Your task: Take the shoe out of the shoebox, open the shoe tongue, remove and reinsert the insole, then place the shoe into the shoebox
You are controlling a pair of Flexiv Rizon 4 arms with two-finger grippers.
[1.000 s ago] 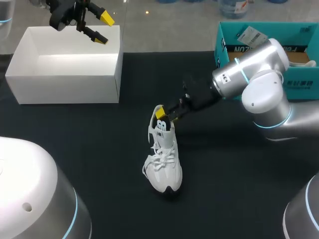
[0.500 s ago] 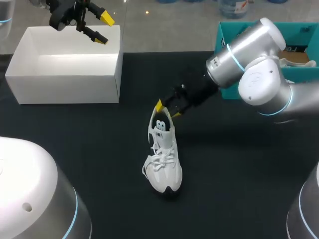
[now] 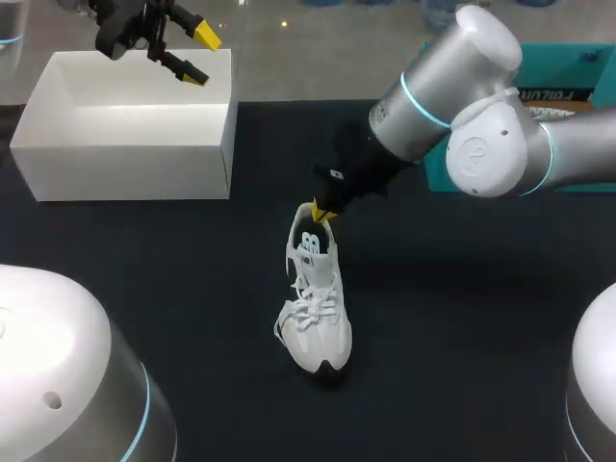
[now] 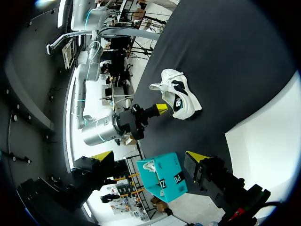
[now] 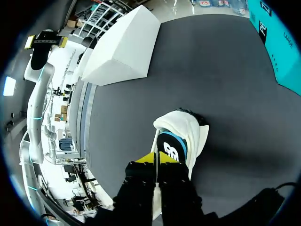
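You look down on a table (image 3: 144, 289) with a flat, matte black top that fills most of the head view, its far edge running straight across. Light falls evenly on it, leaving only soft, dull shadows on the dark surface

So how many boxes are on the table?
2. The white shoebox sits at the back left, open on top. The teal box sits at the back right, partly hidden behind the right arm. I see no others.
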